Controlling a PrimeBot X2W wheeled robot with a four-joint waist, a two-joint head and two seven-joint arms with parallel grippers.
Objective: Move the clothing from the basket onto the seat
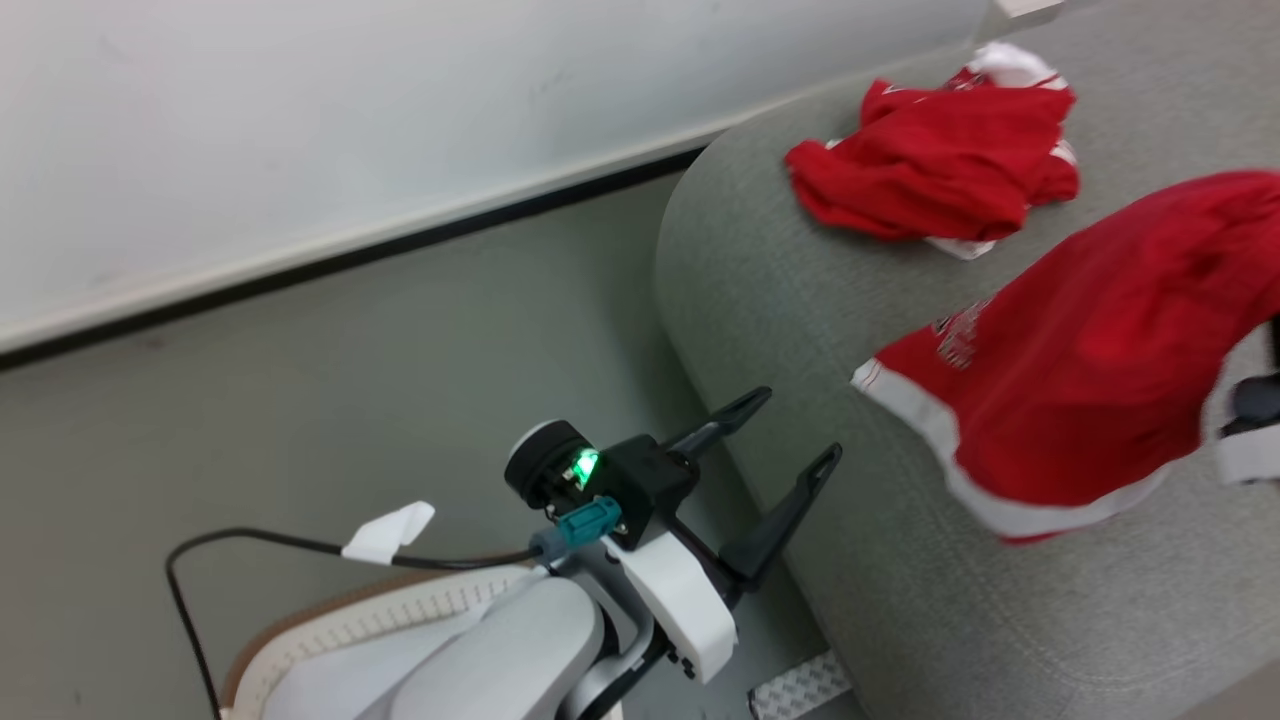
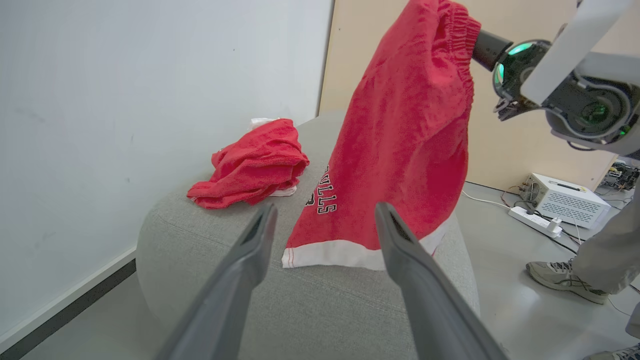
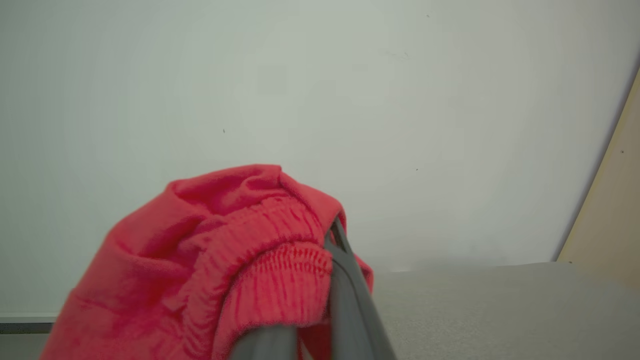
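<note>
While the basket (image 1: 340, 622) sits at the lower left of the head view, the left hand (image 1: 800, 424) hovers just beside the seat (image 1: 780, 290), its fingers spread and nothing between them. Further right, a crumpled red garment (image 1: 930, 175) lies on the seat's cushion. Red shorts (image 1: 1080, 370) with a white hem hang low over the seat, their elastic waistband pinched in the clenched right hand (image 3: 336, 235).

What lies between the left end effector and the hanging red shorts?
Bare grey sofa fabric, nothing else. The left wrist view shows it between the open left end effector and the white hem of the shorts.
</note>
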